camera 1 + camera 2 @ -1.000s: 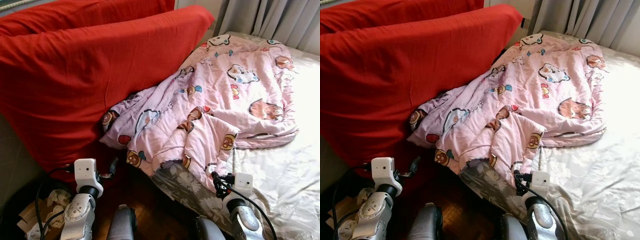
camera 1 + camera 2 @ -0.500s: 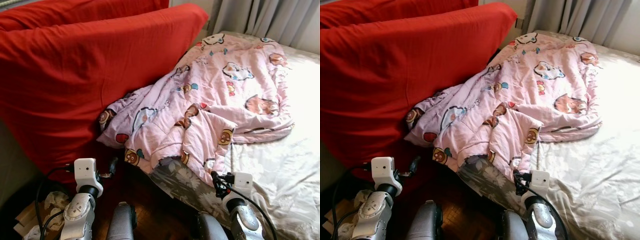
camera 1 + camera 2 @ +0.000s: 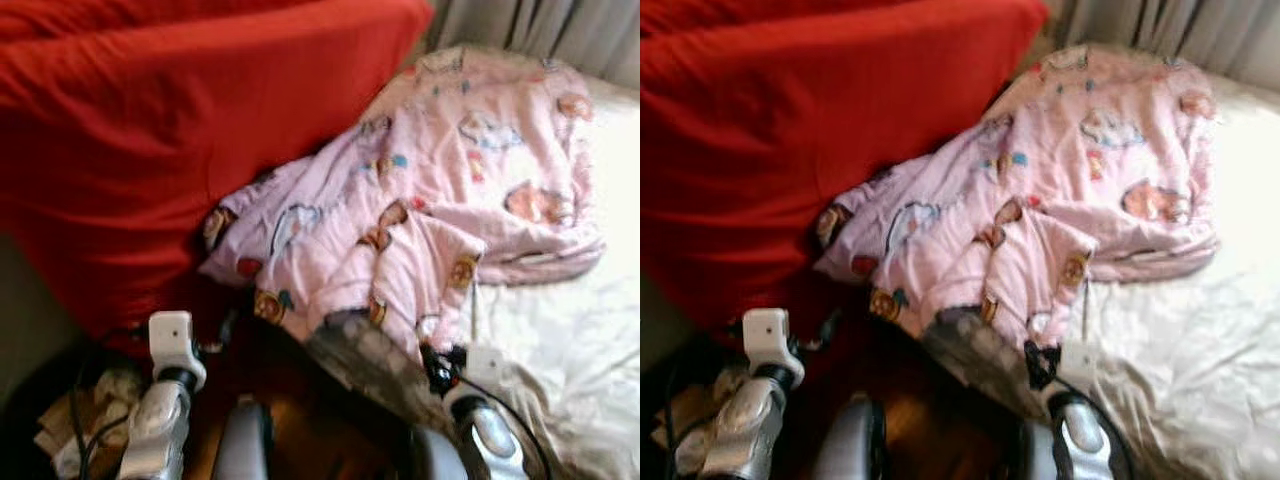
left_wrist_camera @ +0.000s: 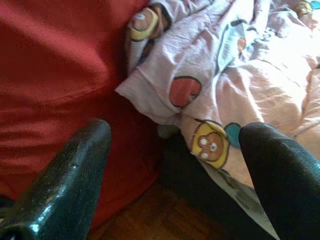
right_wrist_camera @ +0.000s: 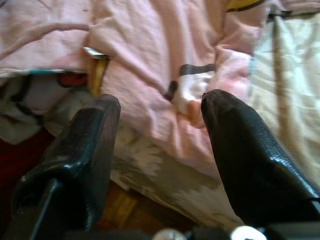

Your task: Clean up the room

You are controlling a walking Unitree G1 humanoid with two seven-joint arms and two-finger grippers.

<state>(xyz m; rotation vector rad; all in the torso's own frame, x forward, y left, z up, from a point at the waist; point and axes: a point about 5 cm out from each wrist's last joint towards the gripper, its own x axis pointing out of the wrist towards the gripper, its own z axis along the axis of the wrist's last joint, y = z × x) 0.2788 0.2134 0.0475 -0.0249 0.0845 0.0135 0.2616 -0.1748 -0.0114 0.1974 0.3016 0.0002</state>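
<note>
Left gripper [image 4: 175,165] fingers spread wide, empty, right gripper [image 5: 160,150] likewise, apparently just short of pink quilt [image 3: 440,190]

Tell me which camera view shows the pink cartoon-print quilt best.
The left eye view, though blurred: the whole pink cartoon-print quilt shows there, crumpled across the bed against the red cushion. The right eye view shows it likewise. The left wrist view is sharper but catches just a corner; the right wrist view shows the hanging edge.

The head views have blurred and shifted; nothing itself has moved.
</note>
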